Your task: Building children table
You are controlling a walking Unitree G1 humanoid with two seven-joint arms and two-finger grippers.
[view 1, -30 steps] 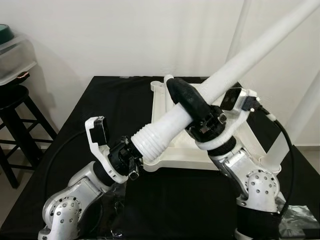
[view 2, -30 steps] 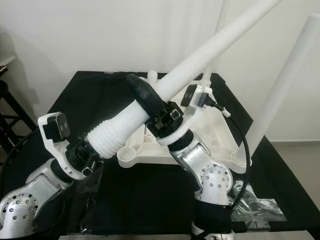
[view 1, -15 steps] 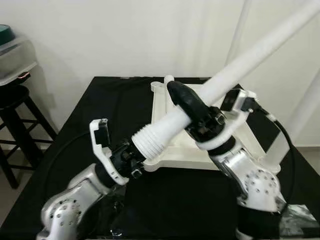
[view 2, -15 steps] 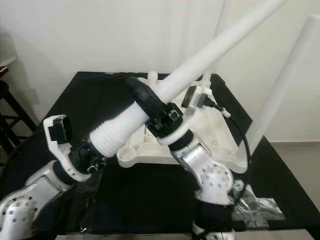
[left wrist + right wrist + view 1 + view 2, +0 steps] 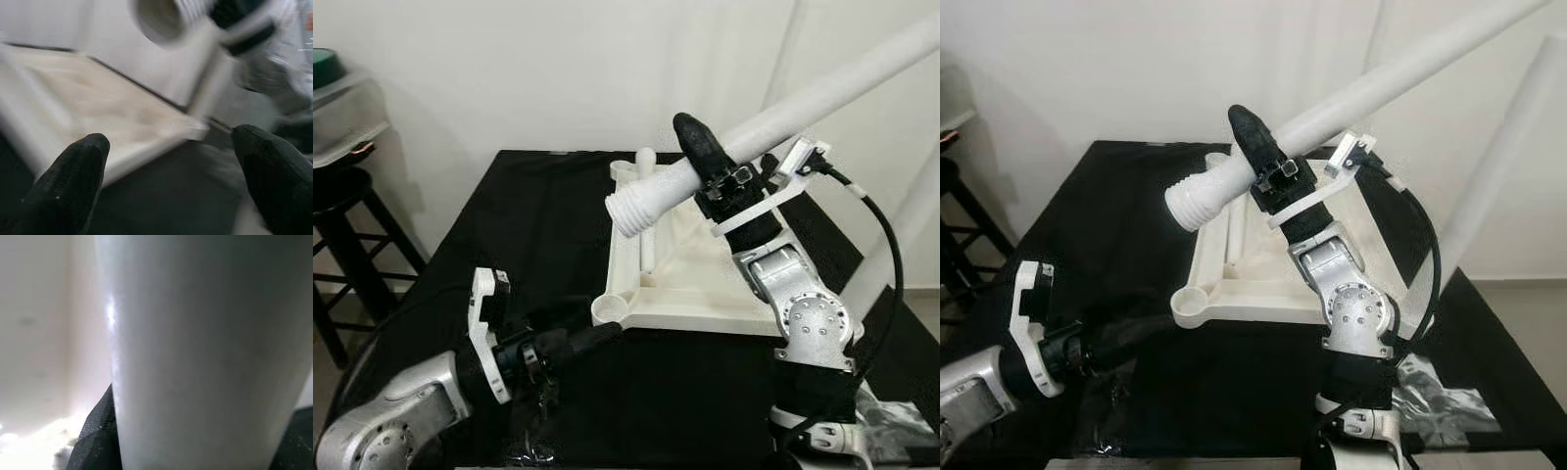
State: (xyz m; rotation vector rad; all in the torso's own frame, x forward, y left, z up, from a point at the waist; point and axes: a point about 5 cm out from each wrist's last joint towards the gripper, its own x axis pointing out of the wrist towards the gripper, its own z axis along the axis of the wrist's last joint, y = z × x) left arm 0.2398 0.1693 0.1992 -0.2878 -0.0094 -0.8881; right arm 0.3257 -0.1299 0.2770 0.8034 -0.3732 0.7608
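Right gripper raised above the bench, forearm upright, jaws clamped round the white table leg. Leg is tilted, threaded end low and pointing left over the upturned white tabletop, other end high to the far right. Tabletop lies flat mid-bench, round corner socket at its near left corner. Left gripper at near left, arm stretched almost level over the bench, fingertips well above it; jaws wide apart, holding nothing. Black stool stands far left beside the bench.
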